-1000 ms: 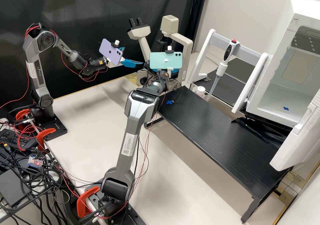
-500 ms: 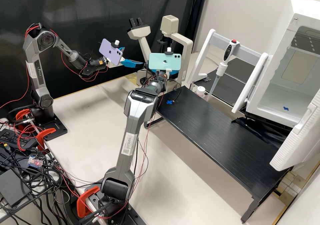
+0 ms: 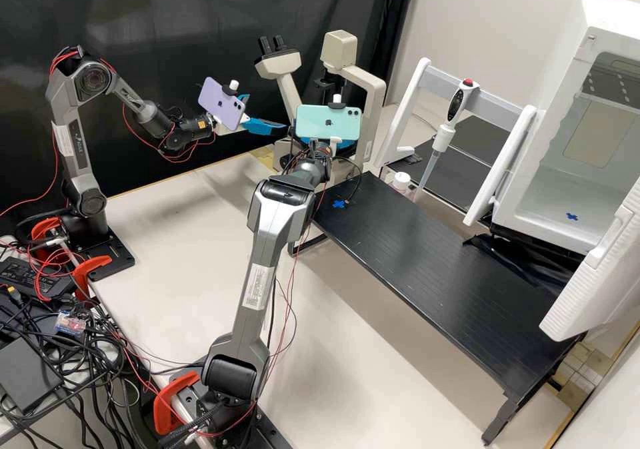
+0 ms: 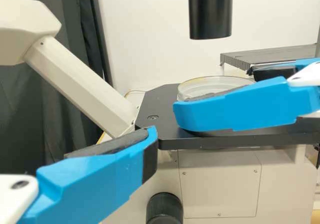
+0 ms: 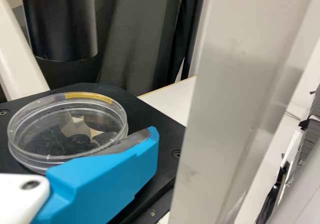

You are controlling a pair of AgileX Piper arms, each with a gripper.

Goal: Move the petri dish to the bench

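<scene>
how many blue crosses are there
2: one blue cross is on the black bench near one end, another is inside the white cabinet. Others may be hidden.

Black curtain (image 3: 173,16) (softly creased) beside pale wall (image 3: 493,16); patch of tiled floor (image 3: 579,371).

Clear petri dish (image 5: 67,129), flat, on black stage (image 5: 155,121)

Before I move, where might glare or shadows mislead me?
High view: sheen on the black platform, soft shadows across the pale tabletop. Right wrist view: pale patches in the petri dish, probably reflections. Left wrist view: dark curtain folds.
</scene>
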